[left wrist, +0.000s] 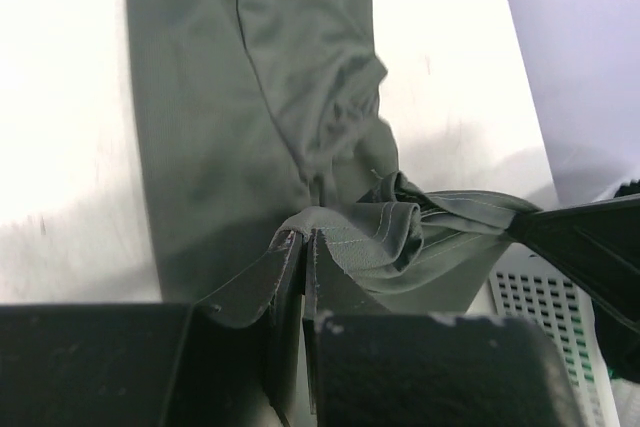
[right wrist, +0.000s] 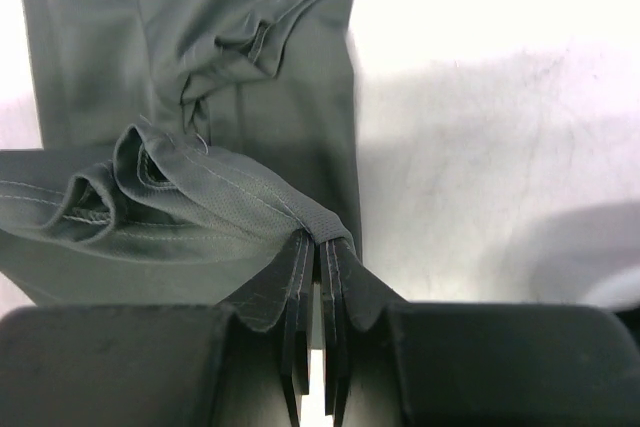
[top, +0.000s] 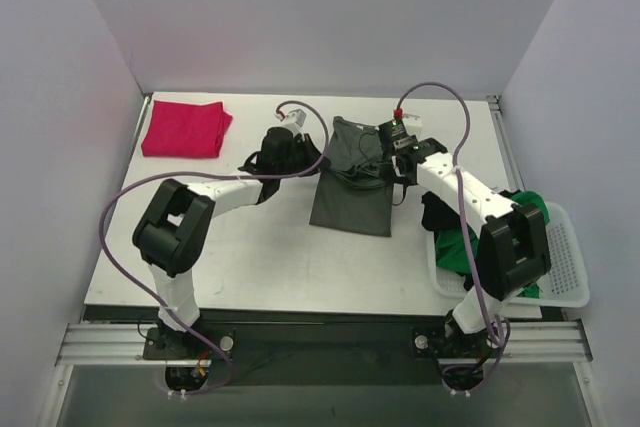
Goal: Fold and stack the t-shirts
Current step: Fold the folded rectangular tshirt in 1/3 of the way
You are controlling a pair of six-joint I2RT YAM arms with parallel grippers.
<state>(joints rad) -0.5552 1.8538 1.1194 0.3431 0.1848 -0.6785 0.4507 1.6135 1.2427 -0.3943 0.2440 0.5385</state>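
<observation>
I have the dark grey-green cloth t-shirt (top: 350,197) in the middle of the white table (top: 250,257), between the two arms. It lies as a long narrow strip with its middle raised and bunched. My left gripper (left wrist: 303,243) is pressed together on a hemmed edge lifted over the middle. My right gripper (right wrist: 318,243) pinches the other side of the same edge, and in both wrist views the cloth sits between the closed fingers. I judge that the step in hand is the fold of the near end over the far part. To do it well, I would move both grippers together toward the far edge, at the same height and speed. I would hold the hem tight between them, so the bunched cloth becomes flat, and lay it edge on edge before letting go. The folded magenta-red t-shirt (top: 185,129) lies at the far left corner. The bright green t-shirt (top: 458,252) and the black t-shirt (top: 435,212) are at the white plastic basket (top: 575,287) on the right
</observation>
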